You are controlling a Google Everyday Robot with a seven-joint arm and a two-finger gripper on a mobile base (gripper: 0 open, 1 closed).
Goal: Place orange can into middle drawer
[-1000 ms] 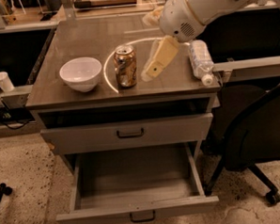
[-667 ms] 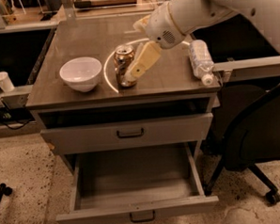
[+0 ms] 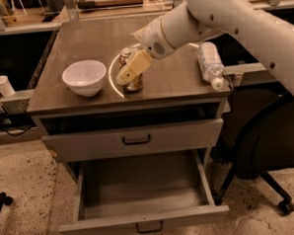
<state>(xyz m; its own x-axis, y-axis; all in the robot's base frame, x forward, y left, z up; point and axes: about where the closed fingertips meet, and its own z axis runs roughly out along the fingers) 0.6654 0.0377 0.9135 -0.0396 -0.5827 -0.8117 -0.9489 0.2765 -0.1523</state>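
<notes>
The orange can (image 3: 135, 83) stands upright on the cabinet top (image 3: 175, 83), just right of a white bowl. My gripper (image 3: 128, 73) is down at the can, its tan end lying across the can's front and hiding the middle of the can. The can still rests on the top. The middle drawer (image 3: 141, 190), the lower of the two handled drawers, is pulled fully open and nothing lies in it. The drawer above it (image 3: 133, 140) is closed.
A white bowl (image 3: 85, 77) sits left of the can. A clear plastic bottle (image 3: 209, 62) lies near the top's right edge. A black office chair (image 3: 267, 148) stands right of the cabinet. A white cup (image 3: 3, 85) is on a ledge at far left.
My gripper has moved left and down from beside the can to right against it, now covering part of it. The can, bowl, bottle and drawers have not moved.
</notes>
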